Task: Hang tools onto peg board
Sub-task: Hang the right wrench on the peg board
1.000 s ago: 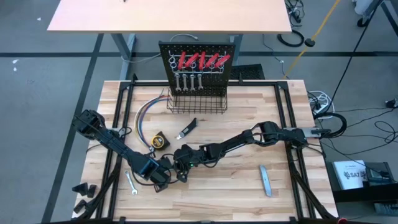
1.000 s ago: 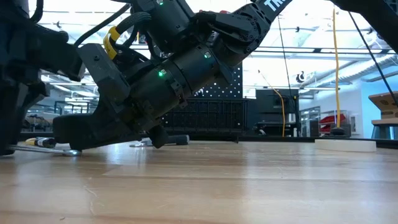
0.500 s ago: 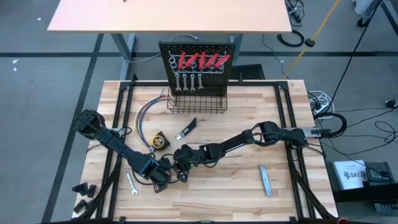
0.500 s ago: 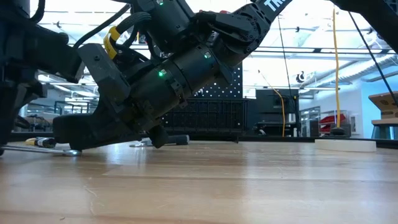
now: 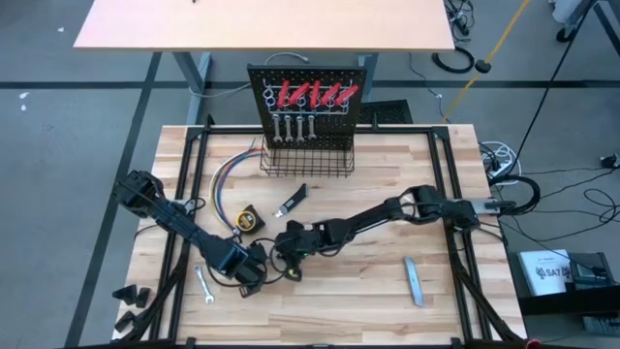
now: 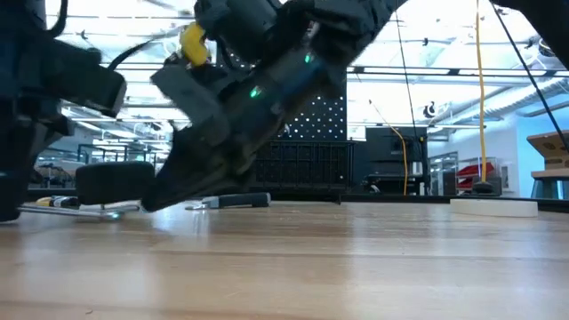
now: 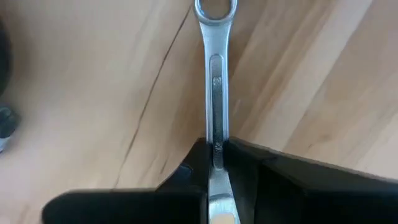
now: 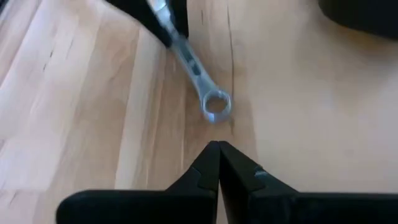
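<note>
- A pale wooden table [image 5: 387, 155] is standing on a grey floor, and the peg board [image 5: 311, 97] is rising upright at its far edge, already carrying red-handled tools [image 5: 318, 94] and four silver wrenches [image 5: 294, 126] above its wire basket [image 5: 306, 160]
- Well in front of the peg board, toward the table's left front, the left gripper [image 7: 214, 168] is clamping its fingers on the shaft of a silver wrench [image 7: 216, 93], whose ring end is lying flat on the wood
- The right gripper [image 8: 217, 158] is hovering just beside that ring end with its fingers pressed together, holding nothing
- A second wrench [image 5: 205, 284], a yellow tape measure [image 5: 249, 220], a black-handled knife [image 5: 294, 202] and a grey bar [image 5: 414, 281] are lying on the table in front of the peg board
- To do this step well, the left gripper is probably needing a square, firm hold and a straight lift, keeping the ring end free for a peg
- Compared with a second earlier, the left fingers have closed on the wrench, and the right arm has drawn slightly back and risen
</note>
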`<state>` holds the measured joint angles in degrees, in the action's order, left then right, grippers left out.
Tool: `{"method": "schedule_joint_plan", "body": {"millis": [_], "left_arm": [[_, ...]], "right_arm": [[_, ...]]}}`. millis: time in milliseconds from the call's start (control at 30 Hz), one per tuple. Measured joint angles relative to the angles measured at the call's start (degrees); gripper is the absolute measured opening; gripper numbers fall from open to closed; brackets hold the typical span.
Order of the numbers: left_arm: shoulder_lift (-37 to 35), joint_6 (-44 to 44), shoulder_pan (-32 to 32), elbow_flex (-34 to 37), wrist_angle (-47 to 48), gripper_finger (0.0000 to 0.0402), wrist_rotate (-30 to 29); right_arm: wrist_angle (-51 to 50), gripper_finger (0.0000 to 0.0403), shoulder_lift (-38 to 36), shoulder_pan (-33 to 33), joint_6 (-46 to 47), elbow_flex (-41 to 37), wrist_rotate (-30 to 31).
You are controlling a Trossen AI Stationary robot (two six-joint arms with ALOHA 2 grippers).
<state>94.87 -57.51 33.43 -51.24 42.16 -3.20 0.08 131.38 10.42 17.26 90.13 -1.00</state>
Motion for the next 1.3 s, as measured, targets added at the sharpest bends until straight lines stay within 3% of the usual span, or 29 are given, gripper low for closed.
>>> {"method": "schedule_joint_plan", "body": {"millis": [167,333,433,567,700,867,967,1067,1167,1300], "left_arm": [[-0.38,-0.02,0.25,-1.30,3.32,0.0029,-3.76],[-1.15,0.00,0.81,-5.31,11.61,0.0029,-8.83],[-2.82,0.03,1.55,-7.86,15.17,0.0029,-13.70],[-6.52,1.52,1.84,-10.86,15.81,0.0029,-20.02],[-10.87,5.29,1.80,-13.18,12.69,0.0029,-33.65],[-13.25,10.79,1.29,-12.27,-2.24,0.0029,-65.01],[-10.42,19.91,-1.07,-12.13,-16.64,0.0029,-76.14],[-5.83,33.28,-4.99,-12.09,-34.81,0.0029,-78.32],[-0.79,46.10,-9.60,-12.07,-51.44,0.0029,-76.49],[4.65,53.80,-16.15,-12.07,-63.48,0.0029,-73.67]], "right_arm": [[-18.95,0.0012,-7.87,0.42,-1.49,0.35,4.16],[-31.90,0.0019,-15.59,2.65,-1.71,-2.43,21.08],[-32.47,0.0019,-22.61,3.98,-1.60,-8.14,30.01],[-28.42,0.0019,-34.40,3.27,1.60,-20.78,33.13],[-16.87,0.0019,-49.23,1.57,4.64,-37.23,34.39],[-2.16,0.0019,-66.91,-0.17,7.83,-53.79,34.11],[2.46,0.0019,-74.93,-0.77,9.06,-59.47,34.12],[3.66,0.0019,-80.69,-0.80,9.12,-61.68,34.16],[3.66,0.0019,-83.10,-0.80,8.99,-62.03,34.17],[4.50,0.0019,-83.33,-0.53,8.00,-62.01,33.95]]}}
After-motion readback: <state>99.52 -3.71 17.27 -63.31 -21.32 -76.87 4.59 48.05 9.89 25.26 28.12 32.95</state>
